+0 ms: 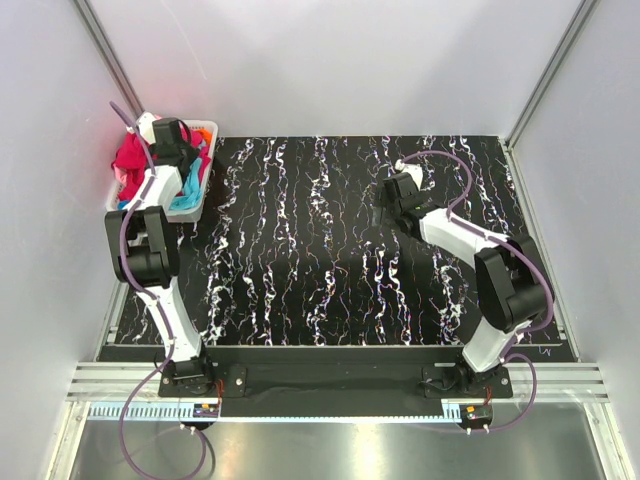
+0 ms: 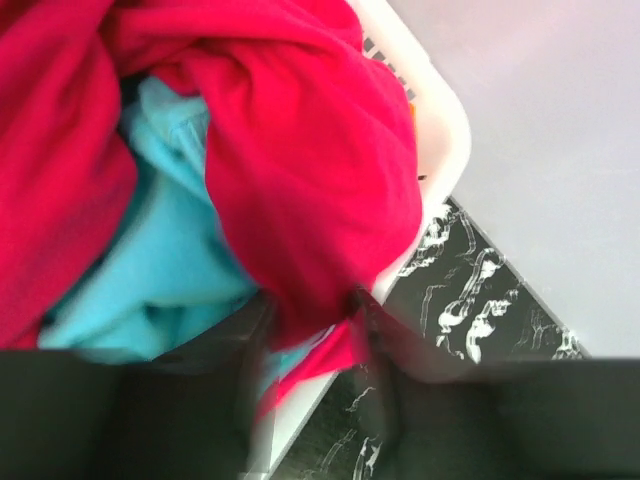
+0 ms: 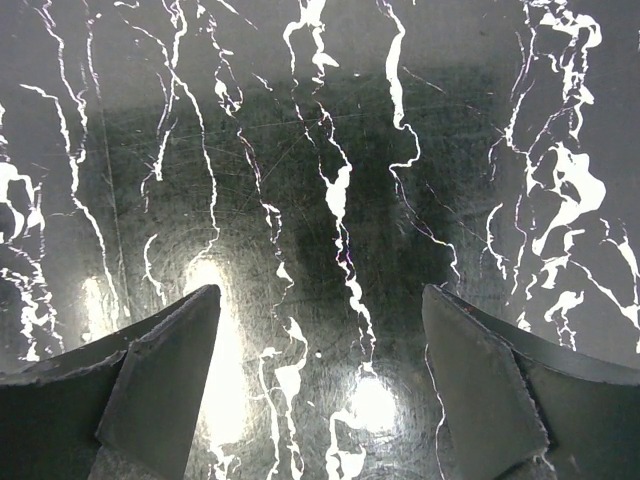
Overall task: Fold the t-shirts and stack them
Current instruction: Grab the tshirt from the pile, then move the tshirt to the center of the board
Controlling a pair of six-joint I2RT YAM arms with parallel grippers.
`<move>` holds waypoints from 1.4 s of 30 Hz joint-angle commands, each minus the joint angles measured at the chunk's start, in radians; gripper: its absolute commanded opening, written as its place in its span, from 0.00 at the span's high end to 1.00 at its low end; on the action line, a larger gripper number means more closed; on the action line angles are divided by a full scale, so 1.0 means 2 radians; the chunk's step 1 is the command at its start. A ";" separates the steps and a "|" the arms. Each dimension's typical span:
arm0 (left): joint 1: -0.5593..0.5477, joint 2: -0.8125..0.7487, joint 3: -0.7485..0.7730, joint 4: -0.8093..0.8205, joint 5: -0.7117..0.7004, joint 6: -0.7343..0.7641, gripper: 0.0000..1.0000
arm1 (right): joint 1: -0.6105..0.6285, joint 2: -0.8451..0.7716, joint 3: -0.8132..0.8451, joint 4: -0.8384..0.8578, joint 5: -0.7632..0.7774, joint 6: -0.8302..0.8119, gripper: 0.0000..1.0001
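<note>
left gripper half-closed around crimson t-shirt

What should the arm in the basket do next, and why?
Probably pinch the left tool firmly shut on the red t-shirt: a fold sits between its blurred fingers in the white basket, and the grip looks unsure.

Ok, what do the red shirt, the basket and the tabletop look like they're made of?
Red t-shirt: soft matte cloth, judging by its loose folds. Basket: white plastic, smooth moulded rim, probably. Tabletop: glossy black marble-look surface, glare spots; real stone or laminate unclear.
</note>
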 commanded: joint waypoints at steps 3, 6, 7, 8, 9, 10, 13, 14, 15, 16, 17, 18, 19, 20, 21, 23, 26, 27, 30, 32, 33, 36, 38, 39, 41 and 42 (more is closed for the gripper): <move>0.000 0.003 0.039 0.037 -0.008 0.002 0.97 | 0.004 0.018 0.030 0.008 -0.001 -0.001 0.11; -0.003 -0.016 0.027 0.037 -0.006 -0.001 1.00 | 0.004 0.021 0.030 0.006 -0.003 0.002 0.11; -0.006 -0.023 0.023 0.038 -0.007 0.001 1.00 | 0.004 0.021 0.029 0.006 -0.004 0.002 0.11; -0.008 -0.029 0.017 0.042 -0.011 0.006 1.00 | 0.004 0.021 0.028 0.006 -0.003 0.005 0.11; -0.015 -0.045 0.012 0.043 -0.014 0.009 1.00 | 0.004 0.019 0.026 0.006 -0.003 0.005 0.11; -0.019 -0.054 0.002 0.043 -0.016 0.013 1.00 | 0.004 0.019 0.024 0.006 -0.002 0.006 0.11; -0.038 -0.089 -0.017 0.043 -0.022 0.031 1.00 | 0.004 0.010 0.018 0.005 0.001 0.010 0.11; -0.044 -0.100 -0.021 0.043 -0.027 0.043 1.00 | 0.004 0.006 0.017 0.004 0.002 0.012 0.11; -0.057 -0.118 -0.029 0.040 -0.029 0.048 1.00 | 0.004 -0.001 0.016 0.003 0.004 0.015 0.11; -0.063 -0.129 -0.034 0.037 -0.037 0.052 1.00 | 0.004 -0.006 0.015 -0.002 0.010 0.017 0.11; -0.066 -0.138 -0.038 0.034 -0.036 0.059 1.00 | 0.004 -0.011 0.015 -0.004 0.014 0.020 0.11; -0.087 -0.147 -0.040 0.031 -0.036 0.064 1.00 | 0.004 -0.023 0.015 -0.007 0.017 0.022 0.11; -0.095 -0.165 -0.043 0.027 -0.036 0.068 1.00 | 0.004 -0.031 0.016 -0.014 0.029 0.024 0.11; -0.105 -0.174 -0.043 0.014 -0.041 0.080 1.00 | 0.004 -0.038 0.018 -0.019 0.037 0.030 0.11; -0.127 -0.184 -0.043 0.008 -0.041 0.088 1.00 | 0.004 -0.054 0.020 -0.024 0.046 0.030 0.11; -0.151 -0.210 -0.035 -0.014 -0.048 0.114 1.00 | 0.004 -0.070 0.029 -0.043 0.079 0.034 0.11; -0.207 -0.231 0.011 -0.060 -0.074 0.159 1.00 | 0.004 -0.102 0.046 -0.066 0.115 0.027 0.11; -0.230 -0.230 0.065 -0.081 -0.079 0.167 1.00 | 0.004 -0.118 0.050 -0.073 0.123 0.027 0.11; -0.263 -0.216 0.206 -0.164 -0.084 0.190 1.00 | 0.004 -0.154 0.056 -0.101 0.153 0.031 0.11; -0.279 -0.207 0.278 -0.214 -0.077 0.202 1.00 | 0.004 -0.172 0.055 -0.126 0.183 0.054 0.11; -0.296 -0.202 0.334 -0.226 -0.074 0.207 1.00 | 0.003 -0.190 0.054 -0.136 0.198 0.064 0.11; -0.323 -0.217 0.373 -0.257 -0.040 0.215 1.00 | 0.000 -0.227 0.052 -0.168 0.245 0.099 0.11; -0.332 -0.235 0.357 -0.260 0.013 0.210 1.00 | 0.000 -0.254 0.046 -0.175 0.264 0.110 0.12; -0.339 -0.243 0.335 -0.260 0.035 0.210 1.00 | 0.000 -0.261 0.043 -0.174 0.267 0.111 0.12; -0.351 -0.262 0.311 -0.261 0.118 0.215 1.00 | -0.001 -0.277 0.039 -0.174 0.264 0.111 0.11; -0.358 -0.266 0.289 -0.260 0.145 0.220 1.00 | -0.001 -0.280 0.038 -0.173 0.258 0.110 0.11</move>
